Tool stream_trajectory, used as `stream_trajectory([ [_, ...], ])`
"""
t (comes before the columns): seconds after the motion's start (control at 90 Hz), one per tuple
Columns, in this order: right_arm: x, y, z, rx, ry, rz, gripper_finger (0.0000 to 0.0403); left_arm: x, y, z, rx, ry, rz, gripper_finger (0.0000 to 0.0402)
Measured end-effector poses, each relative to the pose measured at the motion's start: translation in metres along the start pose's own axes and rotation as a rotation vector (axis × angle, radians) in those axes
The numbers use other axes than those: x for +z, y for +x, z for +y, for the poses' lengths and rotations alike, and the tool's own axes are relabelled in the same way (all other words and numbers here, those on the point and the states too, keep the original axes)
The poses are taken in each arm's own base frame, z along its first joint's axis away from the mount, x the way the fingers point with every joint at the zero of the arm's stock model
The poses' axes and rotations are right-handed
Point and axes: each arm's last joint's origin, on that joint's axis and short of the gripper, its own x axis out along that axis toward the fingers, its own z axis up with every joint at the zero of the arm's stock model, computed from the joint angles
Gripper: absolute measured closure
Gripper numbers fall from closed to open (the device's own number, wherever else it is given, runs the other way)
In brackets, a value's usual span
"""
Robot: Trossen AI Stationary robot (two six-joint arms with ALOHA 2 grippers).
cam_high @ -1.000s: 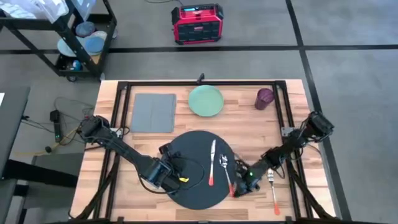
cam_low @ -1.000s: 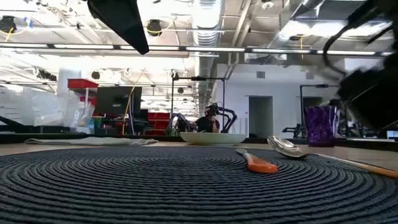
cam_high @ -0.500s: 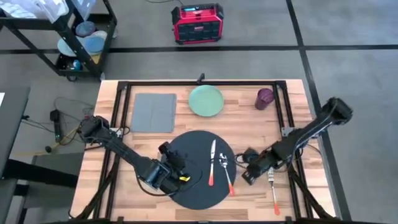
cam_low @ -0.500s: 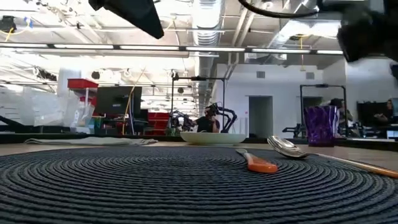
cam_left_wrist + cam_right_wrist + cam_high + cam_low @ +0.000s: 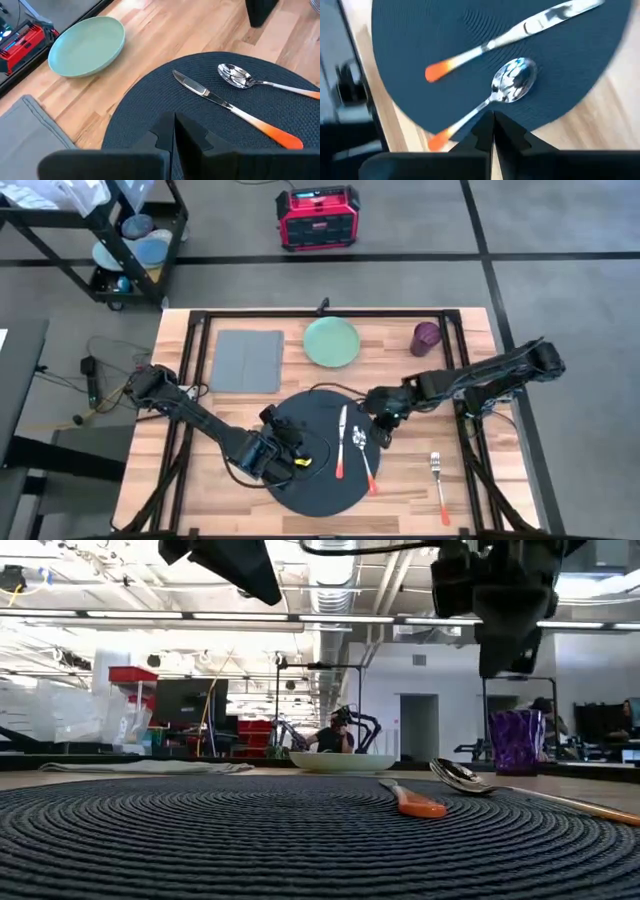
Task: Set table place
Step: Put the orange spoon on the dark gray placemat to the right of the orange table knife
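The round dark woven placemat (image 5: 315, 480) lies on the light-wood table (image 5: 400, 380) near its front edge. On the mat lie an orange-handled knife (image 5: 341, 442) and an orange-handled spoon (image 5: 364, 458). A fork (image 5: 438, 482) lies on the bare wood to the mat's right. My left gripper (image 5: 174, 131) is shut and hovers over the mat's left half (image 5: 292, 442). My right gripper (image 5: 493, 124) is shut and raised above the mat's right edge (image 5: 383, 428), over the spoon's bowl (image 5: 514, 85), touching nothing.
A pale green plate (image 5: 331, 342), a grey napkin (image 5: 247, 361) and a purple cup (image 5: 426, 337) stand along the table's far side. Black metal framing (image 5: 455, 350) edges the tabletop. A black wire cart (image 5: 120, 240) and a red box (image 5: 317, 218) are beyond the table.
My right gripper has risen from beside the mat's right edge and swung toward the table's far edge and a little left, ending above the spoon's bowl. The knife, spoon and fork have stayed in place.
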Motion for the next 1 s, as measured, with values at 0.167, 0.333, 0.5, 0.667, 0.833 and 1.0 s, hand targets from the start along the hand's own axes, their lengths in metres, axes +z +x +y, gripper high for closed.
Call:
stream_trajectory([
  [0.167,0.01,0.025,-0.014,0.126,-0.027,0.134,0.0392,0.0,0.0,0.0,-0.001,0.003,0.001,0.0401],
  [0.333,0.018,0.029,-0.037,0.093,0.001,0.167,0.0348,0.0,0.0,0.0,-0.002,0.0,0.0,0.0401],
  [0.5,0.029,0.018,-0.054,0.12,-0.006,0.126,0.0319,0.0,0.0,0.0,-0.004,-0.004,-0.001,0.0401],
  [0.667,0.036,0.013,-0.067,0.154,-0.039,0.104,0.03,0.0,0.0,-0.001,-0.006,-0.008,-0.002,0.0401],
  [0.833,0.043,0.018,-0.071,0.188,-0.059,0.068,0.0283,0.001,0.001,0.0,-0.005,-0.01,-0.002,0.0401],
  [1.0,0.043,0.033,-0.074,0.188,-0.049,0.1,0.0268,0.001,0.001,0.0,-0.005,-0.016,0.003,0.0401],
])
